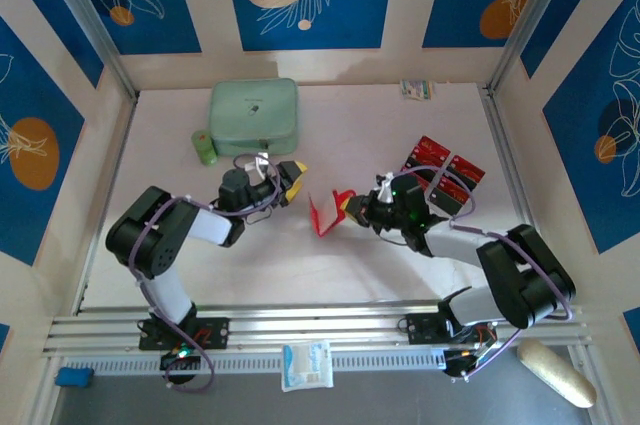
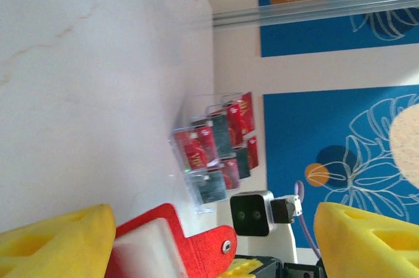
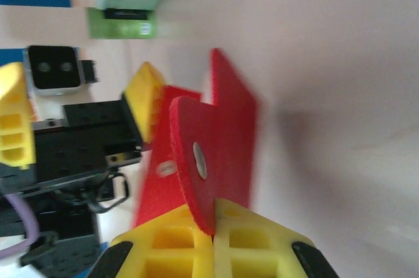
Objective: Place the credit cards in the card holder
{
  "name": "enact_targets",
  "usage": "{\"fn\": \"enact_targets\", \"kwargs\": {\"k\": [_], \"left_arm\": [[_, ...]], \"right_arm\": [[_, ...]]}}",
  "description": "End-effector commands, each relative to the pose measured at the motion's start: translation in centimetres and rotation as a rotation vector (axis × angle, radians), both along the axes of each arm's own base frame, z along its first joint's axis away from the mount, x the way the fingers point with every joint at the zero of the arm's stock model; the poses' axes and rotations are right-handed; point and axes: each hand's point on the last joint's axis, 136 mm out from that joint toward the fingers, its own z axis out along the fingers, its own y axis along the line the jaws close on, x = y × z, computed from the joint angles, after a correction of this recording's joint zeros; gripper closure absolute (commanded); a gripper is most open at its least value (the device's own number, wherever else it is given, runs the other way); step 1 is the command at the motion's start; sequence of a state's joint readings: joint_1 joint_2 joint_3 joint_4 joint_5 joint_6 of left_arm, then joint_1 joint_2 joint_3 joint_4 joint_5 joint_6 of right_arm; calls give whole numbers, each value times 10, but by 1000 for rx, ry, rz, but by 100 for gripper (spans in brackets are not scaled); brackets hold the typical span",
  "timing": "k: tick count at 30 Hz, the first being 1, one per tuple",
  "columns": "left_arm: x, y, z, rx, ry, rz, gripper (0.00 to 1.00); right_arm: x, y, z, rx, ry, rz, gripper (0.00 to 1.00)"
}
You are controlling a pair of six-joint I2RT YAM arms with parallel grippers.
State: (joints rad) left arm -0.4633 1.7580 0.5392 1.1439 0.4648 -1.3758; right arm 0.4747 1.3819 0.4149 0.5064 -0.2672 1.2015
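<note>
The card holder [image 1: 325, 213] is held up in the air over the middle of the pale worktop [image 1: 380, 135], between the 2 arms, its red panels spread open in a V. The right claw [image 1: 352, 207] is clenched on it. In the right wrist view its 2 yellow fingers [image 3: 170, 245] press together on the lower rim of the rounded snap flap, with the pale snap just above them.

The left claw [image 1: 297, 183] is released, jaws spread wide. In the left wrist view its yellow fingers [image 2: 52, 245] sit at the 2 bottom corners, and the holder's red tab and a whitish inner sleeve lie between them, close against the left-hand finger. From the right wrist, 1 left finger sits just beside the holder's far panel; whether it touches cannot be told. From above, the left claw's tips are just to the left of the holder.

The credit cards [image 1: 445, 170] are well apart from the holder, to the right of the right claw. They are red with dark bands and stand in rows in a clear tiered stand [image 2: 194, 194].

A mint-green case [image 1: 254, 115] lies at the back left of the worktop, with a small green item [image 1: 205, 147] just beside its left front corner.
</note>
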Motion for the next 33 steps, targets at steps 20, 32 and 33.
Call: {"fn": "enact_targets", "kwargs": {"k": [20,32,33], "left_arm": [[-44,-32,10,852,-111,-270,10],[-35,-105,48,427,-105,-190,6],[-36,-109,46,404,-90,-191,6]], "right_arm": [[-21,-18,-40,-260,-37,-162,100],[-26,-15,-41,-286,-47,-180,100],[-26,-15,-43,-288,-45,-180,100]]}}
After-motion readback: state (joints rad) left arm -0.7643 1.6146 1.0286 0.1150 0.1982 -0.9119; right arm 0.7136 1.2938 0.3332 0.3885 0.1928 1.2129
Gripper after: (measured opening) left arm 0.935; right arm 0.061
